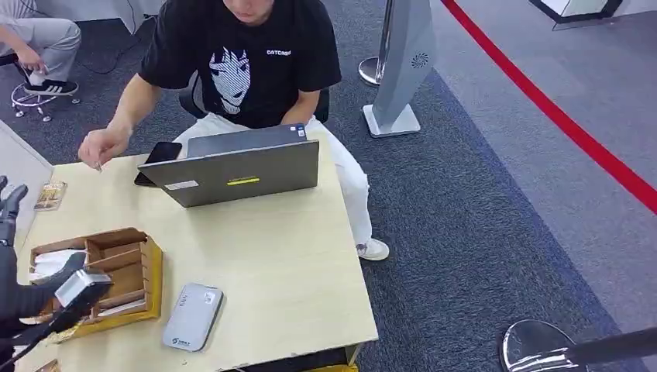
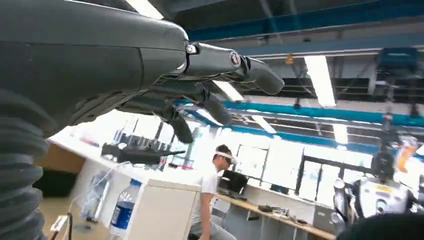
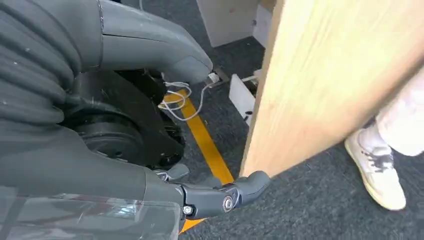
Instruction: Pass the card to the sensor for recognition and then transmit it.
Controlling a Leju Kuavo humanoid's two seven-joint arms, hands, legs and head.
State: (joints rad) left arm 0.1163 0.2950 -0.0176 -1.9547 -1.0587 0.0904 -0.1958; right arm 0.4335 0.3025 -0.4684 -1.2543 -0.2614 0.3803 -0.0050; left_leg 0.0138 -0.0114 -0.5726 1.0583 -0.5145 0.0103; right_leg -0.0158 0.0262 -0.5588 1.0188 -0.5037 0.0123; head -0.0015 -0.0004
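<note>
The left hand's [image 2: 165, 65] fingers [image 2: 257, 75] are spread apart and hold nothing. In the head view the hand [image 1: 9, 203] is raised at the tabletop's [image 1: 271, 263] left edge, probably poised to reach for a card. The right hand [image 3: 125, 187] hangs below the tabletop edge beside the floor. Its thumb and the one finger [image 3: 235, 192] I can see are apart and empty, so it seems parked out of the way.

Pale cards [image 1: 48, 263] lie in the wooden box [image 1: 147, 271] just under the left arm, and a loose card [image 1: 50, 195] lies flat near the hand. The sensor [image 1: 192, 316] sits right beside the box, a short carry away.

Beyond it are a laptop [image 1: 240, 170], a phone [image 1: 159, 159] and a seated person whose hand [image 1: 101, 146] hovers over the tabletop, well placed to receive a card. The box's walls may crowd the fingers.
</note>
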